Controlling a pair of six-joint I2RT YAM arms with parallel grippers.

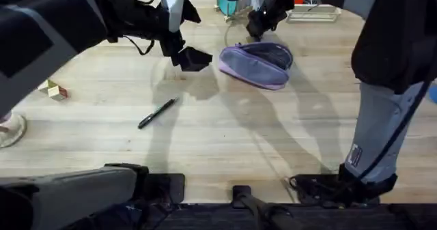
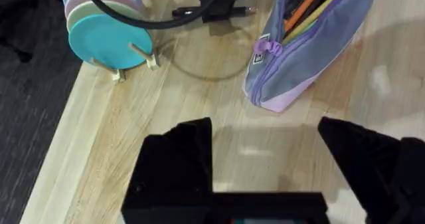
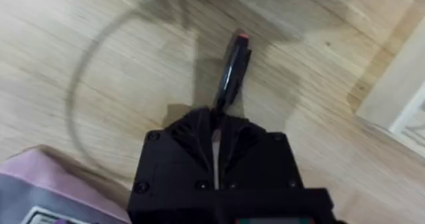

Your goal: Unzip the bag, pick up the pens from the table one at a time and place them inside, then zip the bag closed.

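Note:
The lavender bag (image 1: 258, 63) lies on the table (image 1: 225, 141) at the back middle. In the left wrist view the bag (image 2: 312, 44) is unzipped, with orange and yellow sticks inside and its zipper pull (image 2: 265, 49) at the near end. One black pen (image 1: 157, 112) lies loose on the table, left of centre. My left gripper (image 1: 186, 56) hovers open just left of the bag, and in its own view the left gripper (image 2: 262, 134) holds nothing. My right gripper (image 1: 256, 29) is behind the bag, and the right gripper (image 3: 216, 117) is shut on another black pen (image 3: 232, 71).
A wooden stand of teal and pink discs (image 2: 106, 31) stands behind the bag, with the curved shadow of an arm cable on the wood beside it. A white rack (image 1: 311, 11) sits at the back right. A small wooden block (image 1: 54, 90) lies far left.

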